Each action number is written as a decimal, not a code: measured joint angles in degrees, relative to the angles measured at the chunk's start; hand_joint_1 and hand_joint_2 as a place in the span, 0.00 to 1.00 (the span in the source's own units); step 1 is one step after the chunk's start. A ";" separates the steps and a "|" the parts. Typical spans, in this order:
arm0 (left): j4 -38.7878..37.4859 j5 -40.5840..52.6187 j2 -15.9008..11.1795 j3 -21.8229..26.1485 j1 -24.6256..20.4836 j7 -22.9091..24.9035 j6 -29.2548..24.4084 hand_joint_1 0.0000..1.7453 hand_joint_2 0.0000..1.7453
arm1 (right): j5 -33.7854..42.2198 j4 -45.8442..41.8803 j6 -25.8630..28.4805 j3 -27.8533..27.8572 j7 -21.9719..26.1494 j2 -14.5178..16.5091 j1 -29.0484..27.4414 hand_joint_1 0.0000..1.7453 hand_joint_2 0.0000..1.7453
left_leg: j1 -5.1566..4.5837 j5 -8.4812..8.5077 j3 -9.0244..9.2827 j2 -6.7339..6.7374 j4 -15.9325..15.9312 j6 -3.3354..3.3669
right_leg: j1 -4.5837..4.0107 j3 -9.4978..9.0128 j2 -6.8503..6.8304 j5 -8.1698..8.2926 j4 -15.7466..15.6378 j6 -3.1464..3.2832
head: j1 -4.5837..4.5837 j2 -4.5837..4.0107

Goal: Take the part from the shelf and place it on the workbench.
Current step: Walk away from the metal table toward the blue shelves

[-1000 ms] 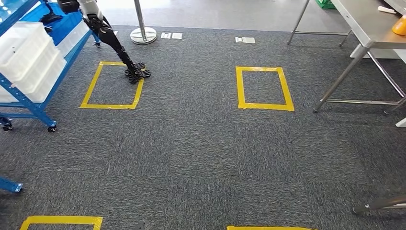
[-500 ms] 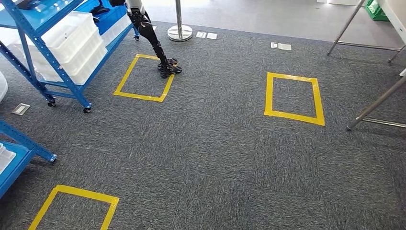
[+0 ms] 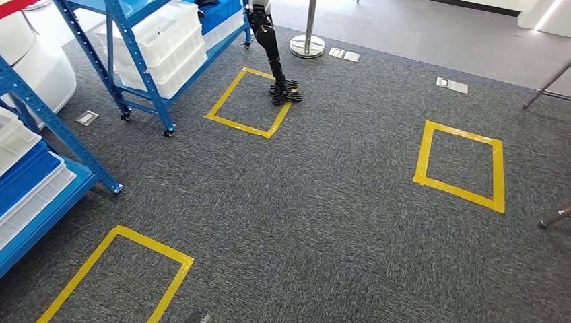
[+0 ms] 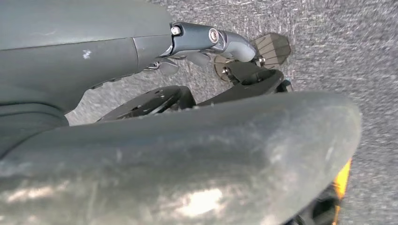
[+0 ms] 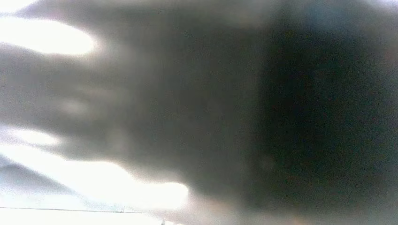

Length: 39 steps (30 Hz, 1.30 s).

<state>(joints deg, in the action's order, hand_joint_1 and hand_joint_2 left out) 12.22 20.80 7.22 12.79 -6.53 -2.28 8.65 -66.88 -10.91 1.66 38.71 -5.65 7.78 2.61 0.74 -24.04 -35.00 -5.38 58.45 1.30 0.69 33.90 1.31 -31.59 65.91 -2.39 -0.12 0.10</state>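
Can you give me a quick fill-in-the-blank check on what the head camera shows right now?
1. The squares taped on the carpet are ____ in colour.
2. The shelf frame holding the white bins is painted ____.
3. The other robot's dark foot rests on the ____ of a taped square.
4. The floor is covered with grey ____.

Missing words: yellow; blue; corner; carpet
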 joint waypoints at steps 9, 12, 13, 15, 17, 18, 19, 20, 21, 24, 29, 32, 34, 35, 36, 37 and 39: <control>0.00 0.19 -0.14 -0.01 0.29 0.72 -1.51 0.00 0.00 | 0.11 -0.01 -0.06 0.40 0.05 -0.04 0.04 0.00 0.00 | -0.32 -3.81 -4.03 2.66 6.65 -2.21 | -0.14 -4.08 -1.12 4.36 -9.11 2.89 | 0.58 0.00; 0.00 0.18 -0.14 0.00 0.24 0.96 -1.56 0.00 0.00 | 0.11 0.00 -0.08 0.45 -0.03 -0.02 -0.27 0.00 0.00 | -0.15 -8.23 -7.96 4.99 16.24 -2.69 | -0.41 -3.90 -3.77 4.33 -9.08 3.09 | 0.78 -0.01; 0.00 0.18 -0.14 0.00 0.30 1.03 -1.57 0.00 0.00 | 0.11 0.00 -0.08 0.46 -0.05 -0.02 -0.26 0.00 0.00 | -0.07 -7.64 -7.42 5.23 15.86 -2.79 | -0.42 -3.91 -4.61 4.30 -9.07 3.10 | 0.80 0.00; 0.00 0.18 -0.16 0.00 0.34 1.13 -1.57 0.00 0.00 | 0.10 0.00 -0.08 0.49 -0.08 0.01 -0.20 0.00 0.00 | 0.02 -4.44 -3.23 6.59 9.25 -2.83 | -0.43 -4.10 -6.02 4.14 -9.02 2.95 | 0.81 0.00; 0.00 0.18 -0.18 -0.01 0.22 1.13 -1.57 0.00 0.00 | 0.08 0.00 -0.08 0.50 -0.08 0.00 -0.15 0.00 0.00 | -0.19 -2.33 0.85 8.89 2.39 -2.44 | -0.85 -4.33 -7.07 3.81 -8.88 2.51 | 0.79 0.00; 0.00 0.18 -0.18 -0.01 0.18 1.11 -1.56 0.00 0.00 | 0.07 0.00 -0.07 0.50 -0.08 -0.01 -0.10 0.00 0.00 | -0.33 -2.02 1.73 9.49 0.75 -2.12 | -1.08 -4.45 -7.53 3.70 -8.82 2.27 | 0.70 0.01; 0.00 0.18 -0.18 -0.01 0.16 1.09 -1.56 0.00 0.00 | 0.07 0.00 -0.07 0.51 -0.08 -0.02 -0.04 0.00 0.00 | -0.53 -2.09 1.75 9.34 0.40 -1.76 | -1.22 -4.50 -7.99 3.65 -8.81 2.05 | 0.60 0.01; 0.00 0.18 -0.18 -0.01 0.18 1.07 -1.55 0.00 0.00 | 0.07 -0.01 -0.08 0.52 -0.08 -0.03 0.08 0.00 0.00 | -0.58 -1.91 1.59 8.53 0.29 -1.38 | -1.19 -4.59 -8.54 3.62 -8.82 1.82 | 0.50 0.00; 0.00 0.18 -0.18 -0.01 0.20 1.05 -1.55 0.00 0.00 | 0.07 -0.01 -0.08 0.53 -0.08 -0.03 0.20 0.00 0.00 | -0.54 -1.73 1.51 7.85 0.15 -1.01 | -1.07 -4.52 -8.53 3.44 -8.63 1.53 | 0.50 0.00; 0.01 0.18 -0.17 -0.02 0.03 0.96 -1.52 0.00 0.00 | 0.07 -0.01 -0.08 0.58 -0.09 -0.03 0.23 0.00 0.00 | -0.09 -1.01 1.16 5.69 -0.22 0.15 | -0.57 -1.72 -4.21 0.16 -2.72 1.27 | 0.16 -0.01; 0.00 0.19 -0.04 -0.02 -0.01 0.91 -1.46 0.00 0.00 | 0.05 0.00 -0.09 0.70 -0.19 -0.03 0.05 0.00 0.00 | -0.06 -0.29 0.34 1.45 -0.18 0.36 | -0.06 2.69 -1.34 -2.36 6.10 0.36 | -0.03 0.01; 0.00 0.20 -0.03 -0.02 -0.02 0.90 -1.46 0.00 0.00 | 0.04 0.00 -0.09 0.73 -0.24 -0.09 0.09 0.00 0.00 | -0.09 0.14 0.21 -0.81 -0.14 -0.39 | 0.33 -2.90 1.07 2.26 -5.86 -0.41 | -0.07 0.01; 0.00 0.20 -0.04 -0.02 0.01 0.84 -1.45 0.00 0.00 | 0.04 0.00 -0.09 0.75 -0.22 -0.12 0.22 0.00 0.00 | -0.22 0.43 -0.02 -1.70 -0.24 -1.02 | 0.09 -3.95 1.85 3.11 -8.54 0.27 | -0.04 0.01; 0.00 0.20 -0.05 -0.02 0.08 0.79 -1.45 0.00 0.00 | 0.04 0.00 -0.09 0.76 -0.21 -0.13 0.31 0.00 0.00 | -0.21 0.60 -0.15 -2.10 -0.39 -1.36 | -0.14 -4.08 1.37 3.32 -8.59 0.74 | -0.05 0.01; 0.00 0.20 -0.07 -0.02 0.17 0.74 -1.44 0.00 0.00 | 0.04 0.00 -0.09 0.76 -0.20 -0.14 0.39 0.00 0.00 | -0.10 0.72 -0.30 -2.16 -0.40 -1.65 | -0.06 -4.19 0.80 3.56 -8.65 1.20 | -0.04 0.00; 0.00 0.20 -0.08 -0.02 0.27 0.67 -1.43 0.00 0.00 | 0.04 0.00 -0.09 0.76 -0.18 -0.15 0.41 0.00 0.00 | -0.07 0.38 -0.59 -1.29 0.05 -1.90 | 0.03 -4.30 0.20 3.79 -8.75 1.65 | 0.00 0.00; 0.00 0.23 -0.11 -0.03 0.31 0.52 -1.40 0.00 0.00 | 0.04 0.00 -0.13 0.76 -0.17 -0.15 0.27 0.00 0.00 | -0.10 -2.35 -2.41 1.98 4.03 -2.28 | 0.27 -4.32 -1.22 4.19 -8.95 2.49 | 0.42 -0.01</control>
<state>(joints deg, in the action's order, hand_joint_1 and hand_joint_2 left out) 12.22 21.03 7.10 12.75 -6.22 -1.76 7.25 -66.84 -10.91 1.54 39.48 -5.82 7.63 2.88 0.64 -26.40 -37.41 -3.39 62.48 -0.98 0.96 29.58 0.09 -27.41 56.96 0.10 0.30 0.10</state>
